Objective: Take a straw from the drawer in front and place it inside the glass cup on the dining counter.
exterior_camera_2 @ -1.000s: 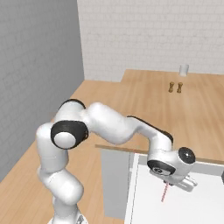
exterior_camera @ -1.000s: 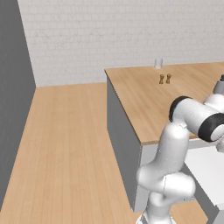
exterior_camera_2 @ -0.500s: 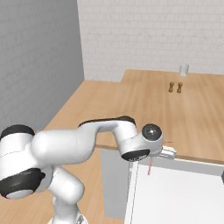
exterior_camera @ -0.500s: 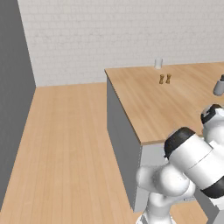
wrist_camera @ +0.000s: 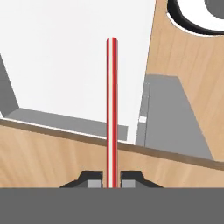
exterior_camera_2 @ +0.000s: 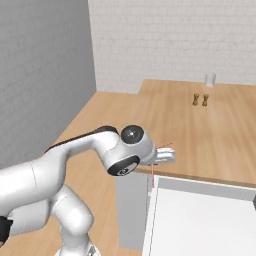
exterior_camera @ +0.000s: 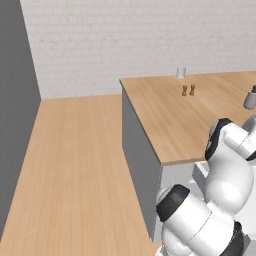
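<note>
Straw [wrist_camera: 112,109] sits pinched between the closed gripper [wrist_camera: 112,178] fingers, above the edge of the open drawer [exterior_camera_2: 200,220]. Risk ahead — the thin stick may slip or tilt on the long carry to the glass cup [exterior_camera_2: 210,79], far across the dining counter [exterior_camera_2: 220,135], and miss its rim.

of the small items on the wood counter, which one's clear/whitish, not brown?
The glass cup at the dining counter's far edge by the brick wall: a pale translucent cylinder standing alone. The two shakers nearer the gripper are brown.
</note>
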